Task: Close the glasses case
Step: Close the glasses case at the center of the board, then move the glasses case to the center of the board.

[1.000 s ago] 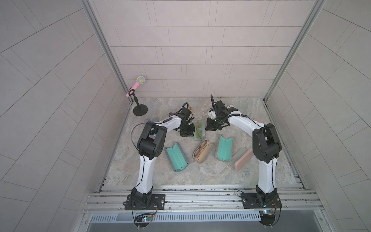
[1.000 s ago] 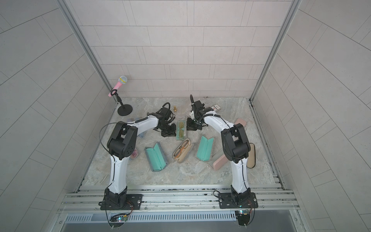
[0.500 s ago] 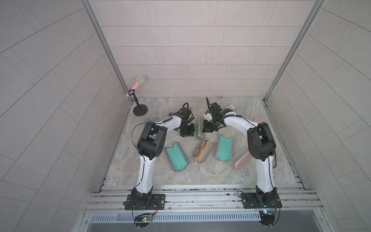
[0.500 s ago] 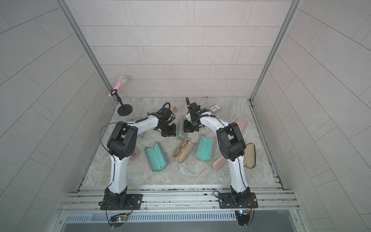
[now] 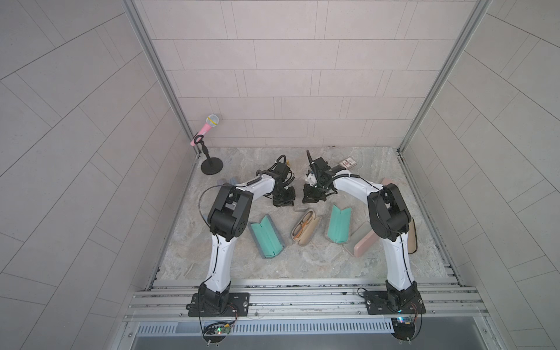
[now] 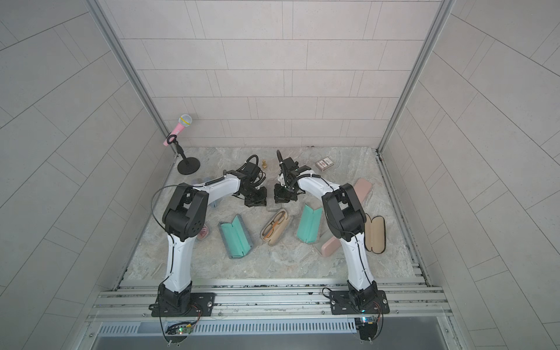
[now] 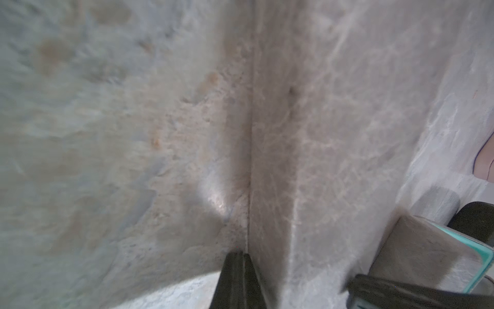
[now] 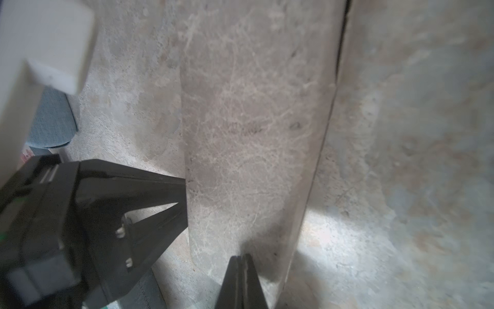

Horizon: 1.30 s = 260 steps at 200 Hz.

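Grey marbled glasses case [image 5: 298, 208] on worktop [image 5: 303, 266], just behind open beige case [image 5: 303, 238] holding spectacles [image 5: 303, 223], grey outer side up. Left jaws closed, gripping nothing, tips against glasses case's long edge. Right jaws closed, empty, tips low over its end. Both behind beige case, close together.

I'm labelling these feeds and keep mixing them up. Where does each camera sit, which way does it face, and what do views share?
Both top views: high over the front rail, facing down toward the back wall; left arm and right arm whole, tips nearly meeting.
Left wrist: on the left arm, facing down along its shut fingers at table and grey case.
Right wrist: on the right arm, facing down along its shut fingers at that case; left gripper shows.
Shared: all show the case.
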### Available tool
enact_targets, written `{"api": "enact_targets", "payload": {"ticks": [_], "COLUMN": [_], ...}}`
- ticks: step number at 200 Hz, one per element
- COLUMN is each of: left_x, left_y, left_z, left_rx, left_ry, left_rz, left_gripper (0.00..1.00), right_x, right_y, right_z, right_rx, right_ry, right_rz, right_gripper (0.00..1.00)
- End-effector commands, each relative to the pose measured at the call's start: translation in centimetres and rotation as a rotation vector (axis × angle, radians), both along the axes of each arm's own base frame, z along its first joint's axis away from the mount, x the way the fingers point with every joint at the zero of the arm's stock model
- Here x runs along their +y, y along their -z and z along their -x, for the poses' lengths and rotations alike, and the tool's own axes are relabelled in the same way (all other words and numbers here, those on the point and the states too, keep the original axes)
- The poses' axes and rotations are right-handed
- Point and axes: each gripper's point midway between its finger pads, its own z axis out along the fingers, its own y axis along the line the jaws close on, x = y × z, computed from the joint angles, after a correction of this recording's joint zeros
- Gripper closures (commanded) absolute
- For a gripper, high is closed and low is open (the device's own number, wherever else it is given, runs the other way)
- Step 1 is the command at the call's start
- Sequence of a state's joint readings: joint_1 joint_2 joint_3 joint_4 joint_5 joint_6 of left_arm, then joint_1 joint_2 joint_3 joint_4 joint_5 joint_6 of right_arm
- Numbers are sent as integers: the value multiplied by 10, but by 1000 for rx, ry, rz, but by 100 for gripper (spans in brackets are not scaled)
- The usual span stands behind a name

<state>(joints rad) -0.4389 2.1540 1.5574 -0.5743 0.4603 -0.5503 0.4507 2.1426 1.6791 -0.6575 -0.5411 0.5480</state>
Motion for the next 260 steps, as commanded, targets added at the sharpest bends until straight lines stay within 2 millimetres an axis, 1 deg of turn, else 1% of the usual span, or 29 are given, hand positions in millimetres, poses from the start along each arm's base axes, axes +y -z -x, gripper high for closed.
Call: {"api": "enact_targets", "payload": {"ticks": [1,9,17,33,46,56,61,76,92,103,115,130,154,181,202,231,260], "left_x": [6,10,13,18,19,20,20,19,15,12,7,-1,-13,-23,-29,-25,-23], "left_y": [-29,-36,-43,-58,-69,-75,-77,-78,-78,-77,-77,-79,-77,-69,-60,-46,-39], "left_z": [-6,-7,-8,-9,-8,-9,-9,-6,-3,-1,1,3,2,0,-2,-5,-7], "left_rx": [-56,-70,-84,-115,-131,-144,-148,-146,-143,-146,-152,-162,-167,-160,-149,-126,-122], "left_ry": [-14,-18,-22,-24,-24,-24,-24,-19,-4,6,21,45,81,104,119,123,122], "left_rz": [-9,-18,-28,-44,-48,-47,-48,-48,-51,-57,-62,-77,-117,-146,-178,-246,-297], "left_gripper": [100,99,94,81,65,57,53,37,28,21,16,10,5,0,0,0,0], "right_x": [-2,-3,-4,-9,-13,-19,-22,-33,-46,-56,-66,-79,-94,-105,-110,-116,-118], "right_y": [-23,-28,-35,-47,-60,-68,-73,-85,-94,-97,-98,-95,-89,-86,-85,-81,-70], "right_z": [-1,-1,0,1,3,5,7,14,24,31,40,52,70,84,91,97,101], "right_rx": [-49,-59,-74,-98,-126,-147,-160,-194,-227,-244,-256,-260,-256,-258,-261,-253,-228], "right_ry": [10,10,11,18,24,31,33,46,62,76,84,98,114,125,128,134,133], "right_rz": [-4,-6,-11,-12,-13,-4,3,33,69,97,130,173,207,226,236,242,240], "right_gripper": [98,97,94,89,83,77,73,61,48,38,31,22,17,16,15,15,15]}}
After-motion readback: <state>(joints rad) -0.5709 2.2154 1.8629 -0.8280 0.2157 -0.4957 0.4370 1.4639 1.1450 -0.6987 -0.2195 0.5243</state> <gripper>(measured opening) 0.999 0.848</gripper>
